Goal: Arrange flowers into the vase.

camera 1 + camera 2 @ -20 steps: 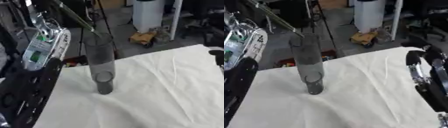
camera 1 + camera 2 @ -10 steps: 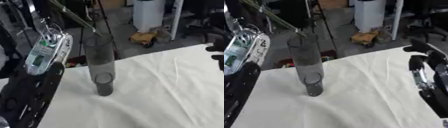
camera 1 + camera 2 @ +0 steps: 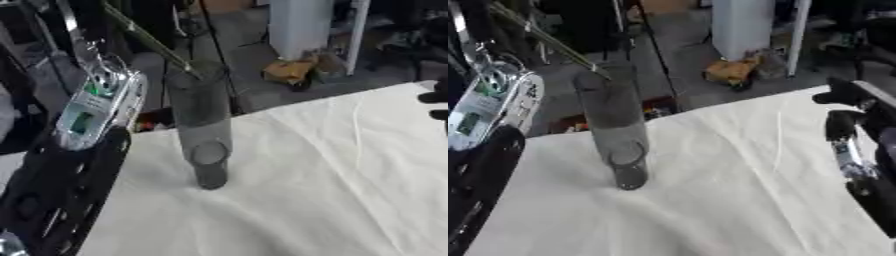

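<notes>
vase [image 3: 203, 125]: 1 (upright, on cloth [image 3: 332, 180]) | stem [image 3: 144, 39]: 1 | right robot hand [image 3: 859, 135]: 1

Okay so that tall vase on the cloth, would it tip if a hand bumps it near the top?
Probably yes. The vase is tall and narrow on a small base, so a knock up high would likely topple it. It looks like clear glass, so likely fragile and a bit slippery. The white cloth beneath is wrinkled, which may make its footing less steady.
</notes>
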Available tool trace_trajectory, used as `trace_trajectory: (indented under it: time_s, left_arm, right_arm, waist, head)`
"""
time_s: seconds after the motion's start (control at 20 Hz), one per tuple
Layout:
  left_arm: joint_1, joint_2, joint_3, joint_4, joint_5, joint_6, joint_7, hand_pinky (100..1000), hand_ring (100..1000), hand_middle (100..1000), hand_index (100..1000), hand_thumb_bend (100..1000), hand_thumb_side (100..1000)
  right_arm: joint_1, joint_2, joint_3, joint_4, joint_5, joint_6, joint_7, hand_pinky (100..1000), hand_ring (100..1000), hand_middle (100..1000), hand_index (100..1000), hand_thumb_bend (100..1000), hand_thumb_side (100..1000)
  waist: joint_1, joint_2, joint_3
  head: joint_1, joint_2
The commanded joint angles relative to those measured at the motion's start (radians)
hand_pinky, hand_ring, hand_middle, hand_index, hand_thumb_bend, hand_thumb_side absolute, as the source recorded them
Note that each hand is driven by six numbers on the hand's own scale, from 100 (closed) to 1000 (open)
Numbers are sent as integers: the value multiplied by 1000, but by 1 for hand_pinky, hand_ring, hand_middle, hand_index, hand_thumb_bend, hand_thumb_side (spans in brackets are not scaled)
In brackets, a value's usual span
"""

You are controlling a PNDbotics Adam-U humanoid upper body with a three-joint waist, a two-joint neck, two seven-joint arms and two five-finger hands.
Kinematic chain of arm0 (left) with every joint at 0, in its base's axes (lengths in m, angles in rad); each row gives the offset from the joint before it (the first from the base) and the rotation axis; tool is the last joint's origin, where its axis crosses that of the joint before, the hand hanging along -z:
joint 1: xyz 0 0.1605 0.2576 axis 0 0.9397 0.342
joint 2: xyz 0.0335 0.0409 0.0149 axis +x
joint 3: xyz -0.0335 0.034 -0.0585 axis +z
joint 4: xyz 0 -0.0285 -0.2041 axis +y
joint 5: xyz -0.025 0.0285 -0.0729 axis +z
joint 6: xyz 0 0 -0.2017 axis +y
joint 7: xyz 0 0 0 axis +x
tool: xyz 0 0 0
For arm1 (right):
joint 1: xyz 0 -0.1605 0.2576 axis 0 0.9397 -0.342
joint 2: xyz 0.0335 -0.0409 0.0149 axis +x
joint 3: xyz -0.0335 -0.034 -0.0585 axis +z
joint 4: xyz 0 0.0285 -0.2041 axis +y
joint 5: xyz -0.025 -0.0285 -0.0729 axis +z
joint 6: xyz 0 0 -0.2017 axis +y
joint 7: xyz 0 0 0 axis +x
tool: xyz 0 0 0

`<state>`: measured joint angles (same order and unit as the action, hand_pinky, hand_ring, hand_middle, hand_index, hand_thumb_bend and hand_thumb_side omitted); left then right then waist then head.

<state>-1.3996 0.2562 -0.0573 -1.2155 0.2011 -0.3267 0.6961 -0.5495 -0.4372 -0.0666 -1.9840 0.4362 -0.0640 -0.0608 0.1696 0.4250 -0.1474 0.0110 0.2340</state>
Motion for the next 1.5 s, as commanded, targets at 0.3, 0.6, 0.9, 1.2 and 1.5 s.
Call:
trace_trajectory:
  time_s: [0.3,0.6,0.9,1.2,1.5]
  left_arm:
    - [-26,31,3,5,-7,74,58,100,100,100,100,100,683]
    - [-32,30,-4,10,32,146,105,100,100,100,100,100,707]
    - [-37,37,-11,27,40,214,124,100,100,100,115,100,736]
    - [-36,44,-16,30,-13,277,79,100,100,100,176,100,757]
    - [-38,45,-19,24,-67,333,32,100,100,119,238,100,763]
  right_arm:
    - [-3,-28,-10,-16,-12,5,-12,794,946,753,952,123,1000]
    - [4,-29,-10,-16,-12,10,-18,793,946,751,952,137,1000]
    - [10,-32,-12,-16,-11,14,-24,792,947,749,952,138,1000]
    - [14,-32,-14,-16,-12,17,-27,792,947,748,952,140,1000]
    - [17,-32,-15,-16,-12,19,-29,792,947,747,953,141,1000]
  waist:
    - [-4,-22,1]
    - [1,-25,2]
    - [9,-27,4]
    - [13,-26,5]
    - [15,-27,6]
  head:
    - [2,-10]
    - [5,-13]
    - [3,-20]
    - [1,-24]
    - [0,-26]
